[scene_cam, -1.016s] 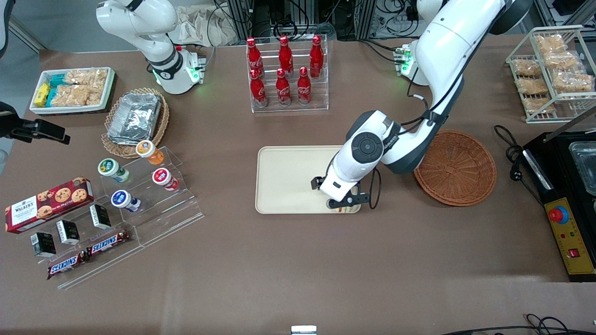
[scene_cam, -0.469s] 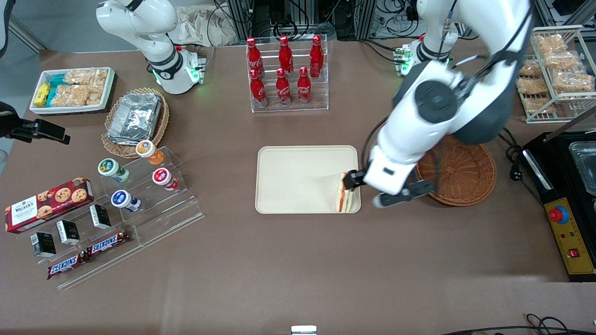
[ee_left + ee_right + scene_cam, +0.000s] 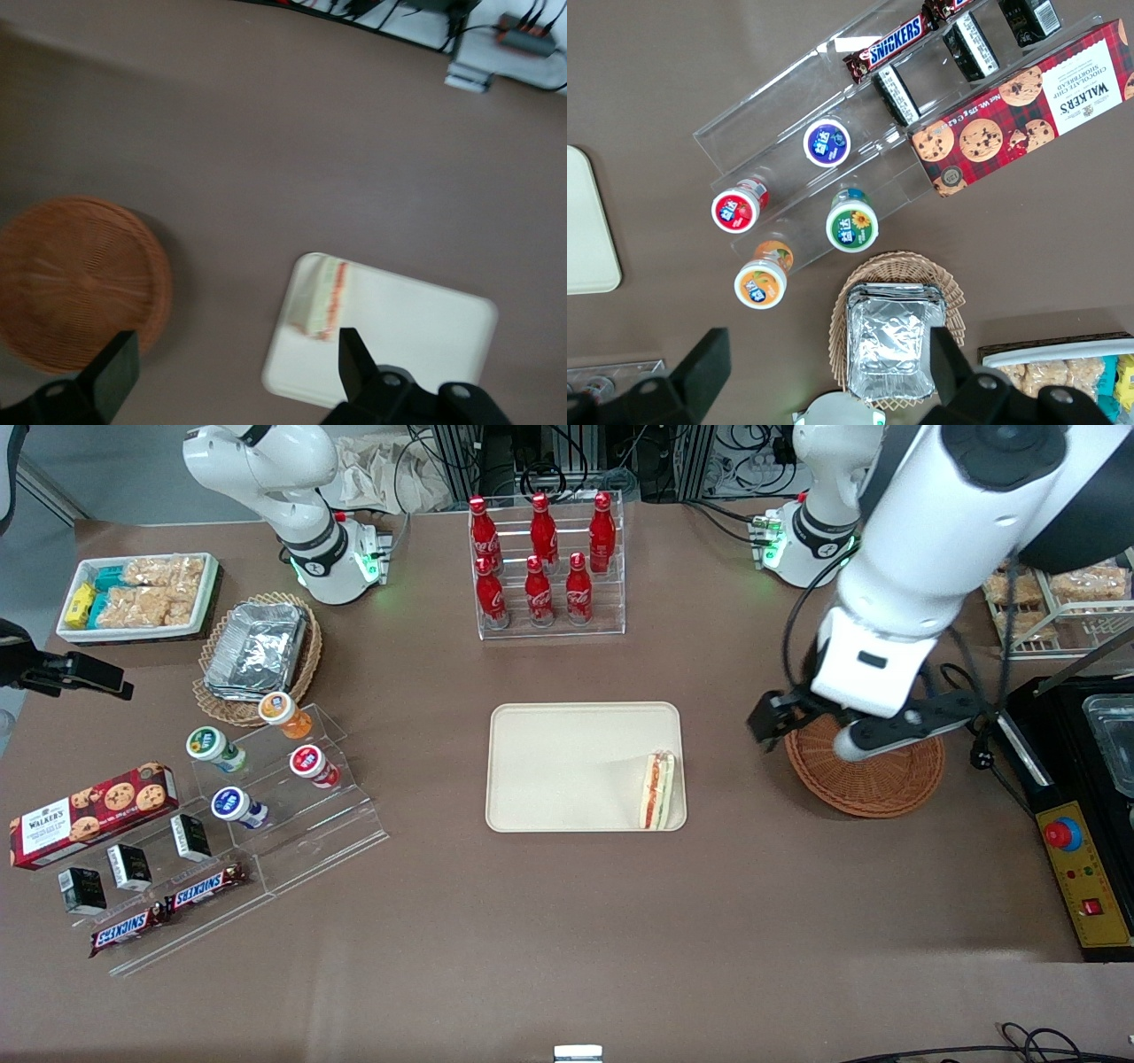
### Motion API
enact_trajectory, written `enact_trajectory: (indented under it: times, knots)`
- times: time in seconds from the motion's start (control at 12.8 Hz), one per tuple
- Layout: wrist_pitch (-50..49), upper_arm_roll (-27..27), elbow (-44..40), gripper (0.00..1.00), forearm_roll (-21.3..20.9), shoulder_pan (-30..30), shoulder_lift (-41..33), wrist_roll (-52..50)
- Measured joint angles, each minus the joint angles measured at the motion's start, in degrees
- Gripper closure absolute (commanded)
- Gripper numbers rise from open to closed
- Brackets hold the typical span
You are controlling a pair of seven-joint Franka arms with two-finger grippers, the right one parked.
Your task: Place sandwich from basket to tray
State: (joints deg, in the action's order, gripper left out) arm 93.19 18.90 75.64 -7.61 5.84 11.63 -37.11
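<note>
The sandwich (image 3: pixel 657 790) (image 3: pixel 324 296), a pale bread wedge with red and green filling along its edge, lies on the cream-beige tray (image 3: pixel 567 766) (image 3: pixel 416 336) at the tray's end toward the working arm. The round reddish-brown wicker basket (image 3: pixel 873 775) (image 3: pixel 75 283) sits near the tray with nothing in it. The gripper (image 3: pixel 811 731) (image 3: pixel 235 381) hangs over the basket's rim, fingers spread and holding nothing

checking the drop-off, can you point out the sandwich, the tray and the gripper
sandwich (image 3: pixel 657 790), front view, on its striped filling edge
tray (image 3: pixel 567 766), front view, on its bare floor
gripper (image 3: pixel 232 372), left wrist view, open, midway between fingertips, raised above the table
</note>
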Motion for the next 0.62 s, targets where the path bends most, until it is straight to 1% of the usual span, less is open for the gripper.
enact_trajectory:
  times: [0.16,0.39,0.47,0.62]
  knots:
    - [-2.7,-6.8,0.1,0.0,0.5,0.4,-3.0,15.2]
    - [-4.9,-15.3,0.9,0.0,2.8,0.4,-6.5,39.6]
    - [-5.4,-18.0,1.2,0.0,4.1,0.4,-7.1,45.6]
    - [-5.4,-22.0,2.6,0.0,5.5,0.3,-7.1,51.6]
